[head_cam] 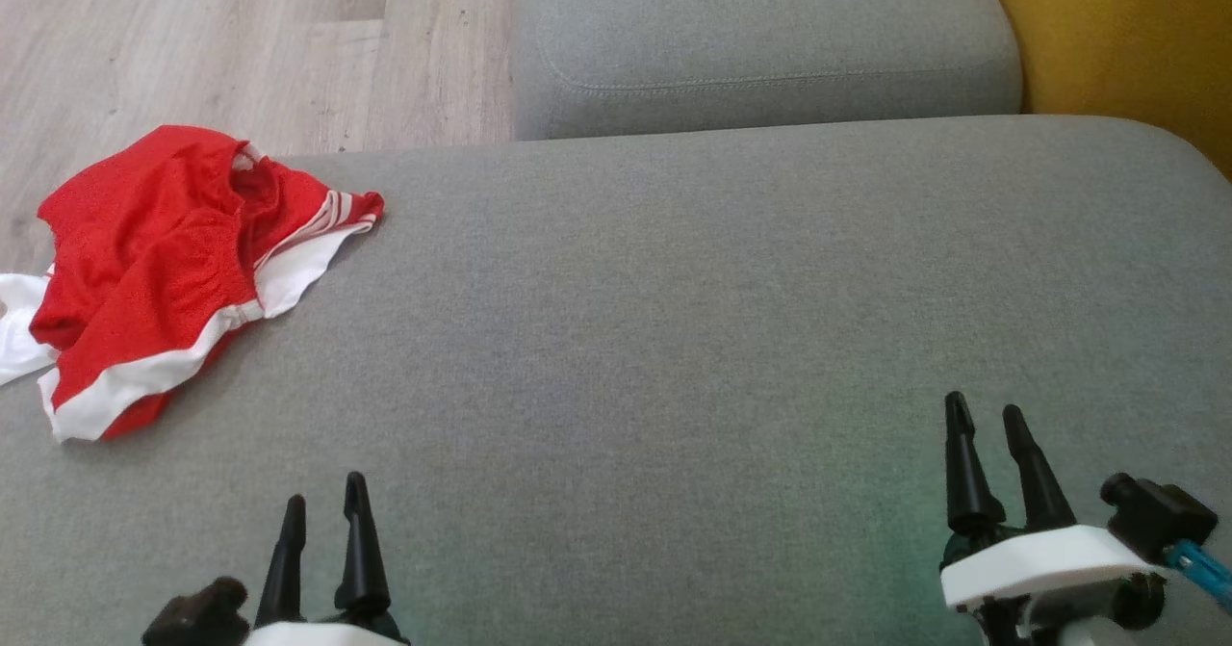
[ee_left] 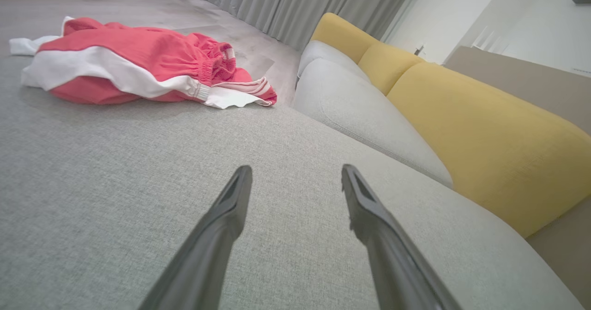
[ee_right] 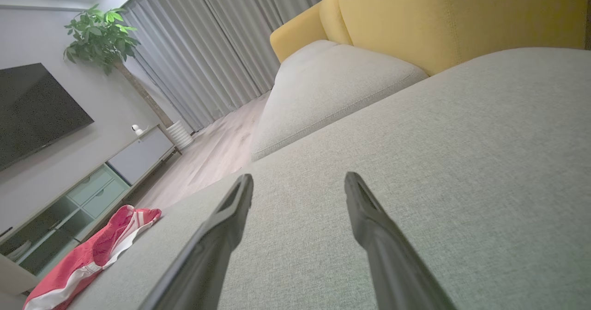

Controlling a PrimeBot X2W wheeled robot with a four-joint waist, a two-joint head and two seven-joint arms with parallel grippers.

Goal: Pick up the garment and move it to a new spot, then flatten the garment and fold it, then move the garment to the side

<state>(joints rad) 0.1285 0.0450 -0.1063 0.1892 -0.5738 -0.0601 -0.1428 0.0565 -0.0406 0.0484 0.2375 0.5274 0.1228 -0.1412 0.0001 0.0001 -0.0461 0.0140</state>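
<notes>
The garment (head_cam: 164, 261) is a pair of red shorts with white trim, lying crumpled at the far left edge of the grey sofa seat (head_cam: 674, 338). It also lies ahead and to the left in the left wrist view (ee_left: 138, 63) and at the lower left in the right wrist view (ee_right: 87, 259). My left gripper (head_cam: 324, 492) hovers open near the seat's front, below and to the right of the garment, with nothing between its fingers. My right gripper (head_cam: 984, 407) stands open and empty at the lower right, far from the garment.
A second grey seat cushion (head_cam: 760, 39) lies beyond the one in front of me, with yellow back cushions (head_cam: 1126, 30) to the right. Wooden floor (head_cam: 241, 39) shows past the seat's far left edge. A TV cabinet (ee_right: 92, 176), plant and curtains stand across the room.
</notes>
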